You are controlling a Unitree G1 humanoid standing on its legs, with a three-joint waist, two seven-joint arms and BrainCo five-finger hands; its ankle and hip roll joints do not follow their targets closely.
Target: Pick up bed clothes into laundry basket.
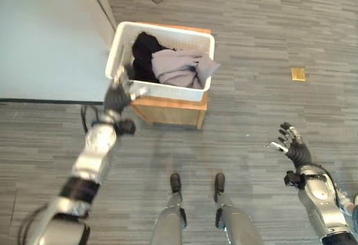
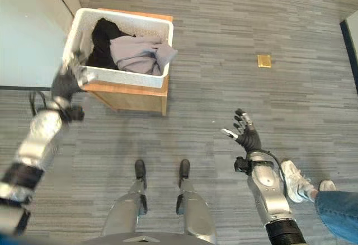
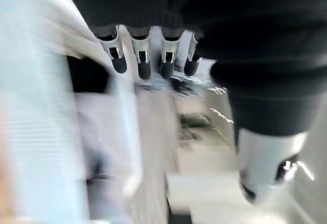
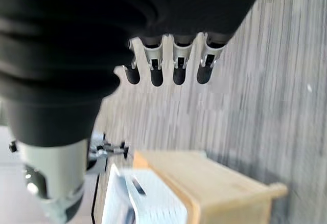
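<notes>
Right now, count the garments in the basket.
2: a black garment at the basket's left end and a grey garment beside it, spilling over the right rim. More may lie hidden under them.

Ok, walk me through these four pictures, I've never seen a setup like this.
It is a humanoid robot. The two wide pictures look down from its head; the two close ones come from cameras on its wrists. On the floor a wooden stand carries a white laundry basket, with a black garment and a grey garment inside. The left hand is at the basket's near corner, fingers straight in its wrist picture. The right hand is open over the floor, holding nothing. A person's leg stands nearby.
</notes>
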